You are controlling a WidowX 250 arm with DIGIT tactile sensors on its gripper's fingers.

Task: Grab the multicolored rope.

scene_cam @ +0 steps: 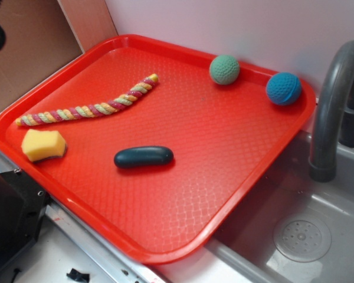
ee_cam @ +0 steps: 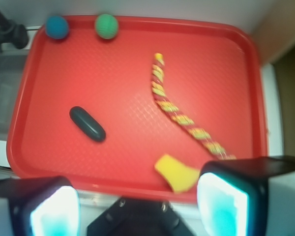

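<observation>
Red plastic tray [scene_cam: 183, 194] beside grey sink. Long twisted pink-yellow-green rope [scene_cam: 88, 108] lies just behind yellow sponge [scene_cam: 43, 144], untouched. My gripper [ee_cam: 137, 204] high above (near tray edge), wide open, empty. Whole descent and grab left.

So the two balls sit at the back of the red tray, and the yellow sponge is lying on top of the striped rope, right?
Not quite. The sponge lies on the tray beside the rope's end, not on it, as the exterior view shows. The balls are at the back.
</observation>
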